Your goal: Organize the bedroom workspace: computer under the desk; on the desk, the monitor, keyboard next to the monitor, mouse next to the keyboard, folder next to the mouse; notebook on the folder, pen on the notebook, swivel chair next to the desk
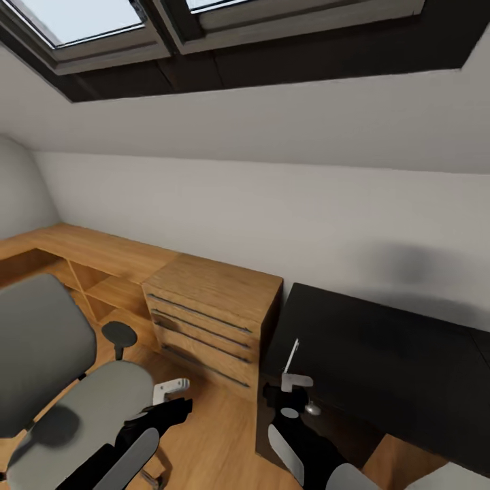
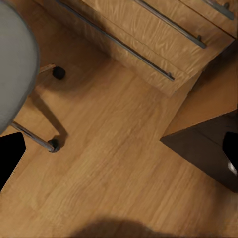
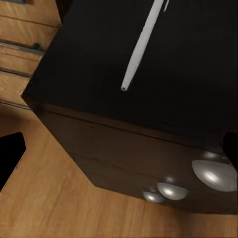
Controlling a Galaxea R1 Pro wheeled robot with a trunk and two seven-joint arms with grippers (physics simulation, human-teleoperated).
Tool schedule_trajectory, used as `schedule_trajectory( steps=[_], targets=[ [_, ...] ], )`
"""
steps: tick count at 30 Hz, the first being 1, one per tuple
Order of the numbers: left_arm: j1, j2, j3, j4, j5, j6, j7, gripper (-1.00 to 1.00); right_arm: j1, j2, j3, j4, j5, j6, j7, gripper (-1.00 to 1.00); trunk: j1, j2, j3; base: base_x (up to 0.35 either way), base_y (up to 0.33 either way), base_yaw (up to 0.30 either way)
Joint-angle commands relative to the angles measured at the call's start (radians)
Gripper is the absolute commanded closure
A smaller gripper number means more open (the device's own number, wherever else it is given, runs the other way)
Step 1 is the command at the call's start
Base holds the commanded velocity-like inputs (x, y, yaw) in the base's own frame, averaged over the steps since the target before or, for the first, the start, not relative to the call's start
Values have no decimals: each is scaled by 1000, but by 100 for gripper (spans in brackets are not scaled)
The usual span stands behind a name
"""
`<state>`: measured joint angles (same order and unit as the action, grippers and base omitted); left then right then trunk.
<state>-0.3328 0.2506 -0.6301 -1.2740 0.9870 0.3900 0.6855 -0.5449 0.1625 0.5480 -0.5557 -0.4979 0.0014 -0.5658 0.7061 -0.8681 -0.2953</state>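
The pen (image 1: 292, 355) (image 3: 140, 47), a thin pale stick, lies along the left edge of the black desk (image 1: 388, 347) (image 3: 188, 79), near its front corner. My right gripper (image 1: 297, 382) (image 3: 121, 153) hovers at that corner just short of the pen, open and empty. The swivel chair (image 1: 82, 408) (image 2: 14, 59) stands to the left on the floor, its grey seat bare. My left gripper (image 1: 170, 393) (image 2: 121, 156) hangs open over the floor between the chair and the desk (image 2: 208, 145). The computer, monitor, keyboard, mouse, folder and notebook are out of view.
Light oak drawers (image 1: 211, 313) (image 2: 148, 29) with long bar handles stand against the desk's left side, with low oak shelving (image 1: 95, 272) beyond. The desk's drawer front carries round knobs (image 3: 213, 174). A sloped pale wall and a skylight (image 1: 88, 20) rise behind.
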Motion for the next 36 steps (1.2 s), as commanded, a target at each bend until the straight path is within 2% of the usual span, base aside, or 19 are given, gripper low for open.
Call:
schedule_trajectory(
  steps=[1, 6, 15, 26, 36],
  targets=[
    [-2, 1, -3, -1, 6, 1, 8, -100, -1, -1, 7, -1, -8, 0, -8, -100, 1, -1, -1, 327, 0, 158],
    [-2, -3, -8, 0, 7, 2, 8, -100, -1, -4, 6, -1, -1, -1, -5, -100, 1, -1, -1, 277, 0, 39],
    [-2, -4, -10, 2, 8, 3, 7, -100, -1, -9, 5, -3, 4, -8, -6, -100, 1, -1, -1, 62, 0, 4],
    [-2, -4, -11, 2, 7, 2, 5, -100, 0, -10, 4, 1, 5, -9, -7, -100, 1, -1, -1, 270, 0, 0],
    [-2, -4, -10, 0, 7, 2, 2, -100, -1, -15, -2, 16, 0, -8, 0, -100, 1, -1, -1, 99, 0, 0]
  ],
)
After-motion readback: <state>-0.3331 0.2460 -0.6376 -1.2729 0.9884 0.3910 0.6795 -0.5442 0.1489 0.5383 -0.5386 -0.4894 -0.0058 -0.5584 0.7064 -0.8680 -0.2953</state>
